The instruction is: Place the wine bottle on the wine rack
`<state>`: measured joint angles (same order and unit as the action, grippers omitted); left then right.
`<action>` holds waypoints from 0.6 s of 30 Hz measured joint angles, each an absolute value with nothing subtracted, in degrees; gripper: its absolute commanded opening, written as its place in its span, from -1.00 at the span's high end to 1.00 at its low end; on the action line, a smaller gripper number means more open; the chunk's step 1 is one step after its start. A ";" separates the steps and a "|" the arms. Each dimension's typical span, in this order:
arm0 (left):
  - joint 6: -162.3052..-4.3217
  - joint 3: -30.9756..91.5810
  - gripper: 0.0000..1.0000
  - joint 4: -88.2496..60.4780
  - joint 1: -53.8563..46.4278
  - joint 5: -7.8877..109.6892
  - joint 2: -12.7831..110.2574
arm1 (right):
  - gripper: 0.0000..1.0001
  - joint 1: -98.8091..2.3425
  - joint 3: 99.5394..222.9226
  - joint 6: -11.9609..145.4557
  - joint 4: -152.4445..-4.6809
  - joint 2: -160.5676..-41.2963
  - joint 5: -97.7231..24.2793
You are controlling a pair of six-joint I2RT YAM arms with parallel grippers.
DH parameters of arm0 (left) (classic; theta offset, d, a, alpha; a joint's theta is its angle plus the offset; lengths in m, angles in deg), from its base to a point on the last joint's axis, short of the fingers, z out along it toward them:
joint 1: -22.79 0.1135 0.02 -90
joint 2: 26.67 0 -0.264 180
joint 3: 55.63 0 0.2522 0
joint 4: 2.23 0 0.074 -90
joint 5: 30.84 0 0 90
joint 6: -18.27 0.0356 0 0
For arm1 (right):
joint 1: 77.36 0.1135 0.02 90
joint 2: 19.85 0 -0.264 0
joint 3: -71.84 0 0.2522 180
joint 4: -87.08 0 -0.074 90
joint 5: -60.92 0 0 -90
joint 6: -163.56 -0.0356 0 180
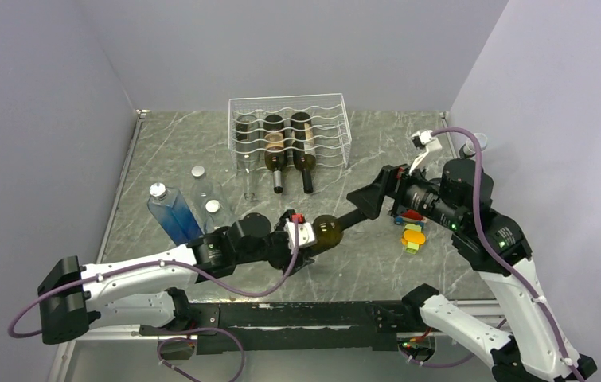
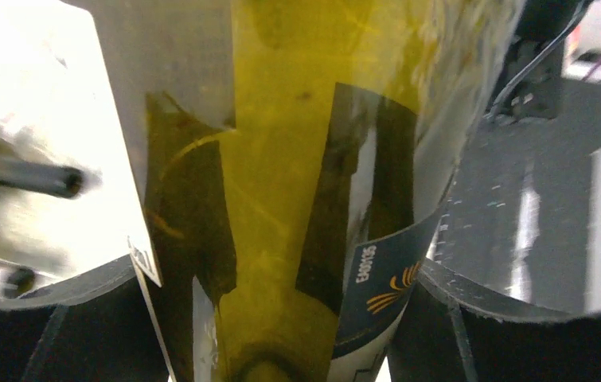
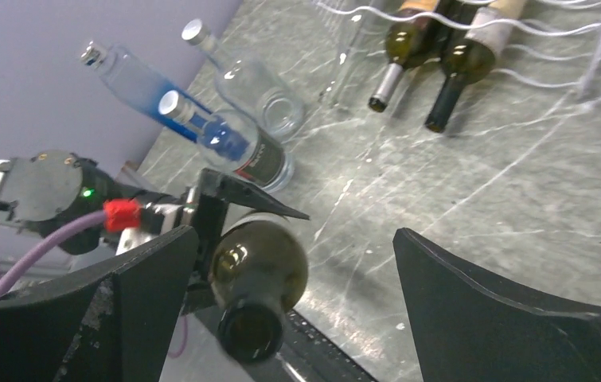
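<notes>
A dark green wine bottle (image 1: 329, 231) hangs lying above the table's near middle, its neck pointing toward the right arm. My left gripper (image 1: 306, 236) is shut on its body; in the left wrist view the glass and label (image 2: 281, 199) fill the space between both fingers (image 2: 50, 334). My right gripper (image 1: 366, 200) stands open around the neck. In the right wrist view the bottle mouth (image 3: 252, 326) sits near the left finger (image 3: 150, 302), apart from the right one. The white wire wine rack (image 1: 330, 119) stands at the back, holding two dark bottles (image 1: 289, 147).
A blue bottle (image 1: 172, 213) and two clear bottles (image 1: 201, 185) stand at the left of the table. Another clear bottle (image 1: 247, 159) lies in the rack's left cradle. A small orange and yellow object (image 1: 413, 237) lies under the right arm. Walls close three sides.
</notes>
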<state>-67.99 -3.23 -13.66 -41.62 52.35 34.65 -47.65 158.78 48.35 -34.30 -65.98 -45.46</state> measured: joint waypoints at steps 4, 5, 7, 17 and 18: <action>-53.73 1.07 0.99 -17.55 -41.83 55.68 35.85 | -1.00 -47.65 161.01 50.03 -32.55 -65.52 -41.44; -50.92 2.12 0.99 -17.71 -41.83 56.16 36.42 | -1.00 -47.65 161.54 50.23 -31.78 -65.46 -40.74; -44.90 4.52 0.99 -17.71 -41.81 57.88 38.08 | -0.98 -47.65 162.54 50.49 -30.17 -65.54 -39.80; -20.97 16.24 0.99 -17.46 -40.70 65.49 50.76 | -0.93 -47.65 159.88 51.24 -20.66 -64.71 -41.22; -18.85 16.22 0.99 -17.22 -40.50 65.97 51.09 | -0.89 -47.65 159.48 51.48 -20.02 -64.67 -41.44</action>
